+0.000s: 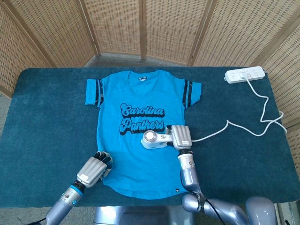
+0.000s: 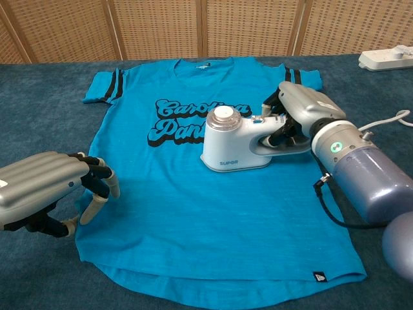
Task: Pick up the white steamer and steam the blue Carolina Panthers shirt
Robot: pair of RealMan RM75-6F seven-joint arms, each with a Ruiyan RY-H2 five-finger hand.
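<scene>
The blue Carolina Panthers shirt lies flat on the dark teal table, collar away from me. The white steamer stands on the shirt just right of and below the lettering. My right hand grips its handle from the right side. My left hand rests at the shirt's lower left hem, fingers curled in, pinching the shirt's edge.
A white power strip lies at the table's far right. Its cord winds across the table toward the steamer. Woven folding screens stand behind the table.
</scene>
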